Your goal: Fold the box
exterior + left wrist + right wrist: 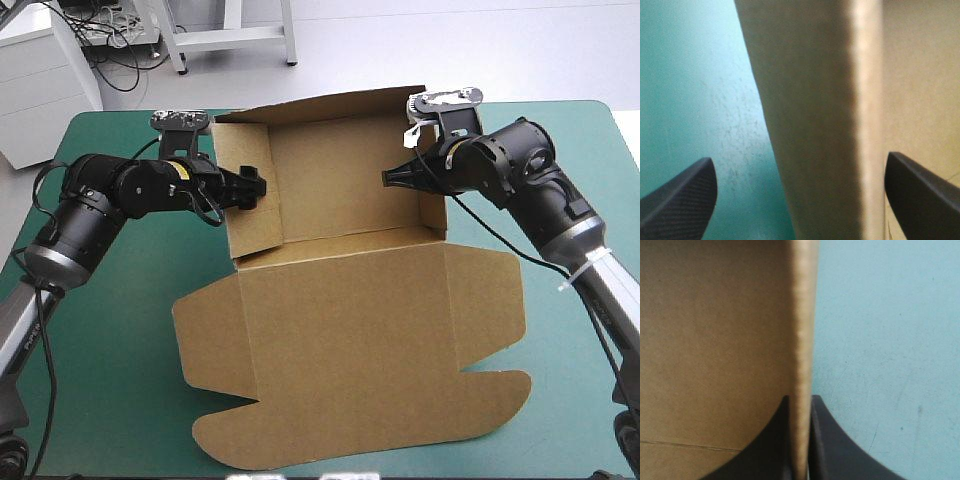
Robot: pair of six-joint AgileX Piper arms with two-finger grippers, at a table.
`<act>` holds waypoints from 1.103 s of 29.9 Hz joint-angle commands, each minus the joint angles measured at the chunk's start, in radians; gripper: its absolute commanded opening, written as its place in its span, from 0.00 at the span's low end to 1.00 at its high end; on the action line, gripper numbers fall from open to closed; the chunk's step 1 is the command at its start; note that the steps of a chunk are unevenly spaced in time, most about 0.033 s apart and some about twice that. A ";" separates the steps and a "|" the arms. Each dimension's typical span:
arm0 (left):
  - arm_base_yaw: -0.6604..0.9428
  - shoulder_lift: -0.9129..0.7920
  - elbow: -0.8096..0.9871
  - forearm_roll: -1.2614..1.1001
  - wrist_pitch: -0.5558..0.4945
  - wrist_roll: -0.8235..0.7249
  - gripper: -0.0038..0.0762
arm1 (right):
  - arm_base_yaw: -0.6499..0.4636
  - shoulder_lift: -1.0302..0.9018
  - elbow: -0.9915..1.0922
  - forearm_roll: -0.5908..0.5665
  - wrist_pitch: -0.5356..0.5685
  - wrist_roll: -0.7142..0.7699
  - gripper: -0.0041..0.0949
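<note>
The brown box (pixel 340 300) lies mid-table with its far part raised into a back wall and two side walls; the lid and flaps lie flat toward the near edge. My left gripper (pixel 255 187) stands open astride the left wall (pixel 815 125), one black finger (pixel 680 200) outside it and the other (pixel 922 192) inside. My right gripper (pixel 392 177) is shut on the right wall (pixel 802 340), its fingers (pixel 827 440) pinching the board's top edge.
The teal-green cover (pixel 100 350) shows bare on both sides of the box. White furniture (pixel 40 70) stands beyond the far left corner of the table.
</note>
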 commanded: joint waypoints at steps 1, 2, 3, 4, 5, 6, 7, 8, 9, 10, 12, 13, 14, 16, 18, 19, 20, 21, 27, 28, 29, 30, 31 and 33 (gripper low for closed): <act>0.002 -0.058 -0.036 -0.043 -0.019 -0.030 0.85 | -0.003 -0.046 -0.033 -0.009 -0.051 -0.002 0.02; 0.002 -0.066 -0.036 -0.043 -0.019 -0.041 0.85 | -0.003 -0.046 -0.033 -0.009 -0.049 -0.002 0.02; 0.002 -0.080 -0.036 -0.043 -0.019 -0.043 0.85 | -0.003 -0.046 -0.033 -0.009 -0.047 -0.002 0.02; 0.002 -0.090 -0.036 -0.043 -0.019 -0.049 0.85 | -0.003 -0.046 -0.033 -0.009 -0.046 -0.002 0.02; 0.002 -0.103 -0.036 -0.043 -0.019 -0.061 0.85 | -0.003 -0.046 -0.033 -0.009 -0.042 -0.002 0.02; 0.002 -0.116 -0.036 -0.043 -0.019 -0.067 0.85 | -0.003 -0.046 -0.033 -0.009 -0.043 -0.002 0.02; 0.002 -0.126 -0.036 -0.049 -0.014 -0.067 0.85 | -0.003 -0.046 -0.033 -0.009 -0.043 -0.002 0.02; 0.002 -0.137 -0.036 -0.059 -0.007 -0.067 0.85 | -0.003 -0.046 -0.033 -0.009 -0.043 -0.002 0.02; 0.002 -0.145 -0.036 -0.070 0.000 -0.067 0.85 | -0.003 -0.046 -0.033 -0.009 -0.040 -0.002 0.02; 0.002 -0.152 -0.033 -0.081 0.005 -0.067 0.85 | -0.003 -0.046 -0.033 -0.009 -0.038 -0.002 0.02; 0.002 -0.154 -0.031 -0.100 0.018 -0.067 0.85 | -0.003 -0.046 -0.033 -0.009 -0.035 -0.002 0.02; 0.002 -0.154 -0.031 -0.102 0.023 -0.067 0.85 | -0.003 -0.046 -0.033 -0.008 -0.033 -0.002 0.02; 0.002 -0.154 -0.031 -0.110 0.032 -0.067 0.85 | -0.003 -0.046 -0.033 -0.008 -0.031 -0.002 0.02; 0.002 -0.150 -0.030 -0.114 0.043 -0.067 0.85 | -0.003 -0.046 -0.033 -0.008 -0.024 -0.001 0.02; 0.002 -0.148 -0.020 -0.114 0.041 -0.064 0.85 | -0.003 -0.046 -0.033 -0.008 -0.024 0.004 0.02; 0.002 -0.147 -0.010 -0.112 0.031 -0.064 0.85 | -0.003 -0.046 -0.033 -0.008 -0.024 0.011 0.02; 0.002 -0.143 0.002 -0.112 0.021 -0.064 0.85 | -0.003 -0.046 -0.033 -0.008 -0.024 0.018 0.02; 0.002 -0.138 0.013 -0.112 0.011 -0.064 0.85 | -0.003 -0.046 -0.033 -0.008 -0.024 0.019 0.02; 0.002 -0.102 0.040 -0.144 -0.082 -0.064 0.85 | -0.003 -0.046 -0.033 -0.008 -0.024 0.022 0.02; 0.002 -0.097 0.040 -0.152 -0.093 -0.064 0.85 | -0.003 -0.046 -0.033 -0.008 -0.024 0.022 0.02; 0.002 -0.091 0.040 -0.164 -0.103 -0.064 0.85 | -0.003 -0.046 -0.033 -0.008 -0.024 0.022 0.02; 0.002 -0.090 0.040 -0.176 -0.110 -0.064 0.85 | -0.003 -0.046 -0.033 -0.008 -0.023 0.022 0.02; 0.002 -0.084 0.040 -0.180 -0.115 -0.064 0.85 | -0.003 -0.046 -0.033 -0.006 -0.022 0.022 0.02; 0.002 -0.077 0.040 -0.182 -0.117 -0.064 0.85 | -0.003 -0.046 -0.033 -0.004 -0.017 0.022 0.02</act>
